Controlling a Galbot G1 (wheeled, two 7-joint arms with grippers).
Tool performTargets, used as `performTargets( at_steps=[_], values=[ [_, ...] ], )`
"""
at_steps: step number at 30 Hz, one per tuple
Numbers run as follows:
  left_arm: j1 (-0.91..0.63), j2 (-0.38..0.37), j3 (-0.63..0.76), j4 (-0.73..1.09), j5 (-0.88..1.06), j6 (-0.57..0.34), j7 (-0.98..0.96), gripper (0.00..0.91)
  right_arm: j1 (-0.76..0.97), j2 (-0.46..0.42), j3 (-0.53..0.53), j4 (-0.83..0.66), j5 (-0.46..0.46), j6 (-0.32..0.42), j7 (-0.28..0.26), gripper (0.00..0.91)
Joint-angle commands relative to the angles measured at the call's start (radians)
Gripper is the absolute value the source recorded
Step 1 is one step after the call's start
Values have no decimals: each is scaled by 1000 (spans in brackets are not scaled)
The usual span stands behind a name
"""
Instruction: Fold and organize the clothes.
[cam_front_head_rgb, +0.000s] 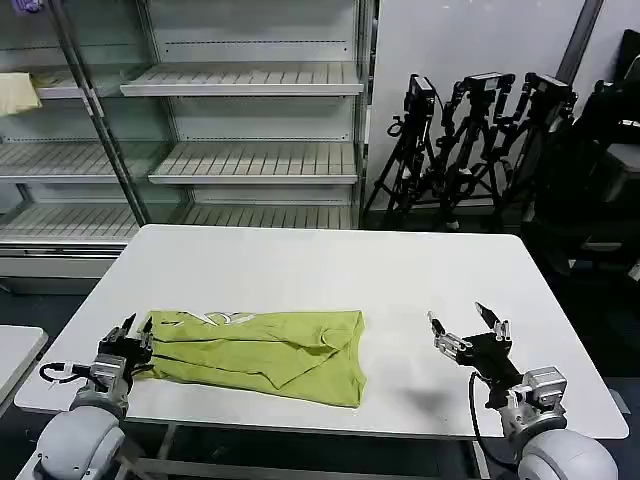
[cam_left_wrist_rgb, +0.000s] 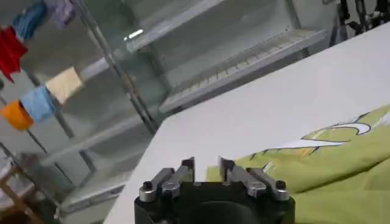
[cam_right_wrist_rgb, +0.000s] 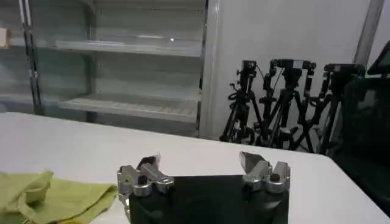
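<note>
From the head view, the lime yellow-green short-sleeved shirt of soft knit fabric lies folded on the big white counter, toward seven o'clock on the counter top. A faint pale print sits on its far edge; it cannot be read as words. The left end effector is at the shirt's left end, at about nine o'clock from the shirt, and its fingers are a little apart with nothing between them. The right end effector hovers at about three o'clock from the shirt, well apart from it, with fingers spread wide and nothing in them. Behind the counter stand empty metal shelves and black tripods.

The left wrist view shows the left end effector just beside the shirt, and the pale print looks bigger here. It also shows bright cloths hanging on a rack.

The right wrist view shows the right end effector open above the counter, with a corner of the shirt off to one side.
</note>
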Motion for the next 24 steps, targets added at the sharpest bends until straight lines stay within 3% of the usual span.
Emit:
performTargets(
  at_steps=[1,15,16,17,18,24],
  values=[
    [-36,0,-17,32,-225,67,-4,907,-1,-1,3,2,0,3,-2,907],
    [-102,-2,1,121,-439,75,36,907,-13,7,12,1,0,10,-4,907],
    [-94,-5,6,112,-437,75,35,635,-11,8,12,-1,0,10,-4,907],
    [-87,-7,8,109,-435,75,35,50,-10,8,10,-3,-1,10,-4,907],
    [-85,-9,11,108,-432,75,32,10,-8,8,9,-4,-1,10,-4,907],
    [-77,-10,11,114,-421,75,6,10,3,12,-3,-8,-3,10,-3,907]
  ],
)
